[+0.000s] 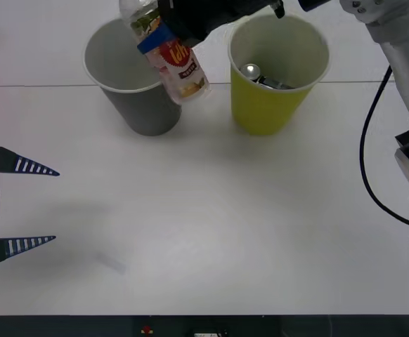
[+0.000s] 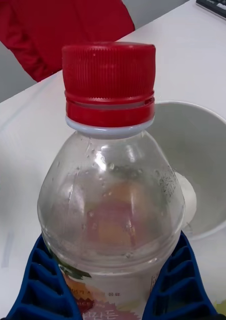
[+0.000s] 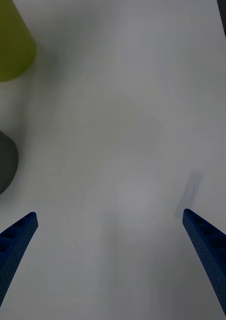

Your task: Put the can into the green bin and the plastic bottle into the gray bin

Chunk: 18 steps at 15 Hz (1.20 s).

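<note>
My right gripper (image 1: 166, 31) is shut on the plastic bottle (image 1: 179, 70) and holds it tilted in the air, over the gray bin's (image 1: 145, 109) rim on the side nearest the green bin (image 1: 261, 111). In the right wrist view the blue fingers (image 2: 178, 280) clamp the labelled body of the bottle (image 2: 110, 200) below its red cap, with the gray bin's pale inside (image 2: 202, 160) just beyond. The can (image 1: 251, 71) lies inside the green bin, silver end up. My left gripper (image 1: 22, 205) hangs open at the table's left edge, far from both bins.
The white table (image 1: 211, 225) stretches bare in front of the bins. A black cable (image 1: 367, 161) loops down beside the right arm. From the left wrist, the green bin (image 3: 8, 45) and gray bin (image 3: 0, 165) stand off to one side.
</note>
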Motion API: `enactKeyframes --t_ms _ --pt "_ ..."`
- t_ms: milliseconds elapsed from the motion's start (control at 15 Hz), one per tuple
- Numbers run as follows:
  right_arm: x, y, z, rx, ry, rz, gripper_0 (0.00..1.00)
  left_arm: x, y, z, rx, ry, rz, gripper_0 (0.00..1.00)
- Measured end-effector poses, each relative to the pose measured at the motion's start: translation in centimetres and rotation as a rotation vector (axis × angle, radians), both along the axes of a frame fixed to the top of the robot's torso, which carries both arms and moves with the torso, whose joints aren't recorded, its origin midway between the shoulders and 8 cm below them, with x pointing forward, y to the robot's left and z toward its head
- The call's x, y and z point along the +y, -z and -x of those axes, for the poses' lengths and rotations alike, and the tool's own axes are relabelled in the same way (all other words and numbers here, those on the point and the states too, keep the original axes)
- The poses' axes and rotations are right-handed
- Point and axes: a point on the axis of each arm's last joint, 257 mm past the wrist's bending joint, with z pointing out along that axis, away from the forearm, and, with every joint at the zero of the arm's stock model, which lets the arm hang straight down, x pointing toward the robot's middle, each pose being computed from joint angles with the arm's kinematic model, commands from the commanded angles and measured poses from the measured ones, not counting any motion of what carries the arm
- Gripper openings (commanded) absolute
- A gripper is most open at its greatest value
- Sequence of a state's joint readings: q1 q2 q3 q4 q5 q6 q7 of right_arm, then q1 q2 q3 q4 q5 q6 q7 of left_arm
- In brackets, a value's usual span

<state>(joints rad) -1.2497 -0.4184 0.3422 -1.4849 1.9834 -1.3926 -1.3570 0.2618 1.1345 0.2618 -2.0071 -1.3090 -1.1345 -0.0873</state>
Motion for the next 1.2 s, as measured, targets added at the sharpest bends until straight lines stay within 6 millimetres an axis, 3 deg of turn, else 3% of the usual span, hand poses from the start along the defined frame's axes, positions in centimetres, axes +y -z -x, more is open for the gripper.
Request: enactKeyframes --t_ms 400,800,867,933,1000,1067,1200 --pt "5.2 -1.8 -4.4 -0.048 0.072 -0.035 0.00 0.0 0.0 0.0 0.000 0.000 0.000 1.00" --pt "9.0 -0.6 -7.4 -0.107 0.100 -0.080 0.00 0.0 0.0 0.0 0.000 0.000 0.000 1.00" --pt "9.2 -0.4 -7.6 -0.113 0.099 -0.080 0.05 0.0 0.0 0.0 0.000 0.000 0.000 1.00" --pt "9.3 -0.4 -7.6 -0.117 0.097 -0.079 0.27 0.0 0.0 0.0 0.000 0.000 0.000 1.00" --pt "9.3 -0.4 -7.6 -0.125 0.091 -0.074 0.66 0.0 0.0 0.0 0.000 0.000 0.000 1.00" --pt "9.4 -0.4 -7.6 -0.137 0.082 -0.068 0.97 0.0 0.0 0.0 0.000 0.000 0.000 1.00" --pt "9.4 -0.5 -7.6 -0.144 0.074 -0.068 1.00 0.0 0.0 0.0 0.000 0.000 0.000 1.00"
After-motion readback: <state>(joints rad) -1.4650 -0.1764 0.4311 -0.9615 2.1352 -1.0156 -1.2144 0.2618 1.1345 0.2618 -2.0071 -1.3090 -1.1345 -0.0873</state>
